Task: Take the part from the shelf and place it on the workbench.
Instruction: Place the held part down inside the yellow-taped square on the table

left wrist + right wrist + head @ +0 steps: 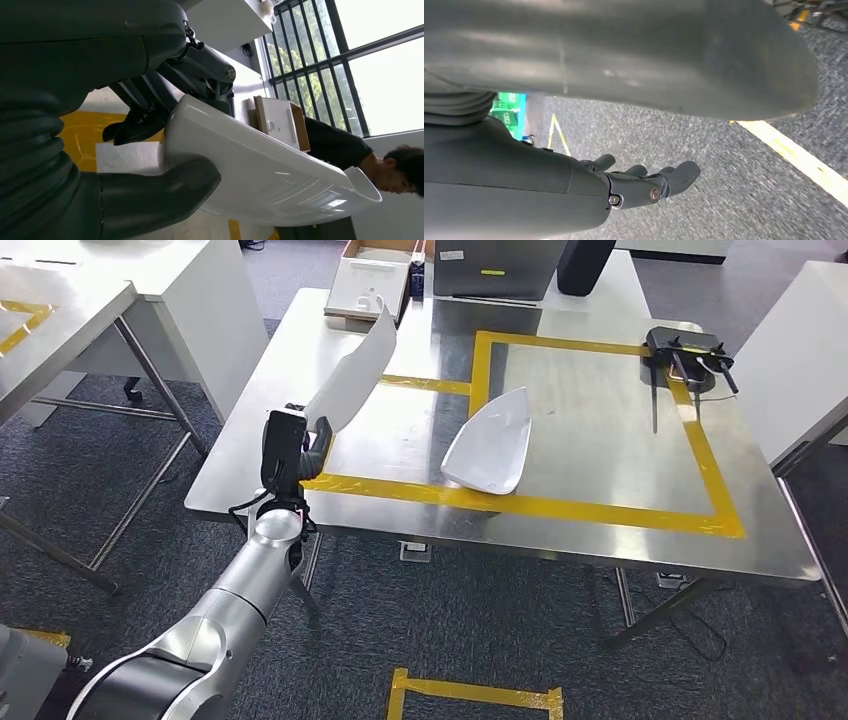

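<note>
A: Start at the left. What is the left robot hand (292, 452) doing?

B: It sits at the near left edge of the steel-topped bench (400, 430), fingers and thumb clamped on the lower end of a long, curved white glossy plastic part (352, 375). The part rises tilted, up and away toward the far side of the bench. In the left wrist view the thick grey thumb (165, 192) presses one face of the part (270, 175) and the darker fingers (135, 122) wrap the other.

A: And further right on the bench?

B: A second white curved shell part (492, 443) lies inside the yellow tape rectangle (560, 505), near its front line, well apart from the held one. At the far right corner of the rectangle rests a black device with antennas and a cable. Behind, at the far edge, stands a cardboard tray with a white liner (368, 287).

A: The right robot hand?

B: The right robot hand (644, 182) hangs over grey carpet floor (704, 165), fingers apart, holding nothing.

A: Anyone nearby?

B: A person in a black shirt (345, 147) shows in the left wrist view.
</note>
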Action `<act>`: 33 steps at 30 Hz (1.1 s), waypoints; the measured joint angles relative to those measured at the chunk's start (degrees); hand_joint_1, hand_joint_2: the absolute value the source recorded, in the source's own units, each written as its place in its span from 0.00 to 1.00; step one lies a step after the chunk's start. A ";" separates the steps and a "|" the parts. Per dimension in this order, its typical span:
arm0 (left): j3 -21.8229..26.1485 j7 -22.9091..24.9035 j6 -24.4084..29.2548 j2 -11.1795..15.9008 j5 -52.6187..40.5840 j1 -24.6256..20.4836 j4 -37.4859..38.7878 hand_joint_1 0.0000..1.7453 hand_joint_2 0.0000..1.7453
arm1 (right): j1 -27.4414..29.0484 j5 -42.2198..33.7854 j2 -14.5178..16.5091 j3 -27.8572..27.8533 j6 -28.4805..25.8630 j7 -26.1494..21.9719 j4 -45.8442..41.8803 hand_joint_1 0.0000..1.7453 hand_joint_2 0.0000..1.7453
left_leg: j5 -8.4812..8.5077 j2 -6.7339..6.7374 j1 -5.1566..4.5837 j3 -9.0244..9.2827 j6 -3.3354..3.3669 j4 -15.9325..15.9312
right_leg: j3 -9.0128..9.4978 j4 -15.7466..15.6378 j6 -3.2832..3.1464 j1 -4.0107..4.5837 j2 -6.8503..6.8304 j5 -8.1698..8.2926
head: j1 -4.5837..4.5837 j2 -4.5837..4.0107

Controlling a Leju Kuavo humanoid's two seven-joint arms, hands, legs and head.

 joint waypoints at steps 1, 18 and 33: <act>0.04 0.12 -0.11 0.04 0.00 0.20 0.11 1.00 1.00 | 0.10 0.03 0.00 0.00 0.03 0.00 0.00 0.00 0.00 | -0.36 -0.06 -0.05 0.44 -0.01 0.00 | -1.03 0.30 -0.12 0.03 0.00 1.20 | -0.01 0.00; 1.39 1.31 -0.75 0.89 0.51 0.54 1.55 1.00 1.00 | 0.22 0.41 0.01 0.04 0.37 0.15 0.00 0.00 0.00 | -2.70 0.18 0.17 -6.41 -3.54 12.06 | 9.51 -16.92 -3.33 0.03 0.22 6.60 | -0.57 0.00; 2.13 2.67 -1.52 1.14 0.54 0.41 3.62 1.00 1.00 | 0.31 0.41 0.04 0.02 -0.02 0.24 -0.02 0.00 0.00 | -0.93 -0.02 0.24 1.29 -0.36 -0.10 | -0.59 -2.15 -0.47 0.10 0.04 3.54 | -0.10 0.00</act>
